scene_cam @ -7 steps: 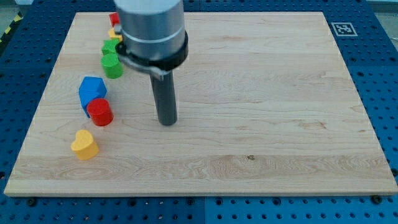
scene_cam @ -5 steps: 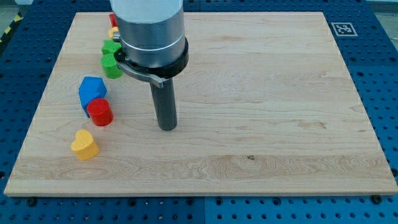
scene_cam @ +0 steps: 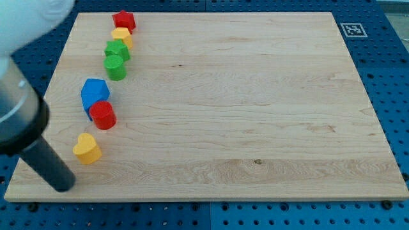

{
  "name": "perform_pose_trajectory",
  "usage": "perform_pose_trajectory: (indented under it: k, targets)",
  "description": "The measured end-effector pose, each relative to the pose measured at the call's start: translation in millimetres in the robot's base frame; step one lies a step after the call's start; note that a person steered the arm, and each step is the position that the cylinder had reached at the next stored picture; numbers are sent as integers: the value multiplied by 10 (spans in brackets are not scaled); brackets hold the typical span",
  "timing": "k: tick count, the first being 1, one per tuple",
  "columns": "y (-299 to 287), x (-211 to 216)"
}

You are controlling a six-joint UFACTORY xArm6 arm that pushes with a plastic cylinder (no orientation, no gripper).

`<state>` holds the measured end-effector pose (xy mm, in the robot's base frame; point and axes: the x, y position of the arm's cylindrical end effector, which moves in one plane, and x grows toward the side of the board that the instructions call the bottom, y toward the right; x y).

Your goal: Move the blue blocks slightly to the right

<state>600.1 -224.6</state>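
A blue block stands near the board's left edge, touching a red cylinder just below it; a second blue block seems to sit behind them but is mostly hidden. My tip rests at the board's bottom left corner, below and left of a yellow heart block, well clear of the blue block.
A column of blocks runs up the left side: green cylinder, green star, yellow block, red star. The wooden board lies on a blue pegboard table. A marker tag sits off the top right corner.
My tip has swung from the board's middle, right of the red cylinder, down and left to the bottom left corner. No block has moved.
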Motion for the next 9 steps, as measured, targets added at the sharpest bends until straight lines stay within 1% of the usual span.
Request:
perform_pose_trajectory:
  k: [2, 3, 4, 5, 6, 9]
  targets:
    - [-333, -768]
    - [-336, -1022]
    - [-336, -1022]
    - [-278, -1185]
    - [-102, -1311]
    - [73, -1427]
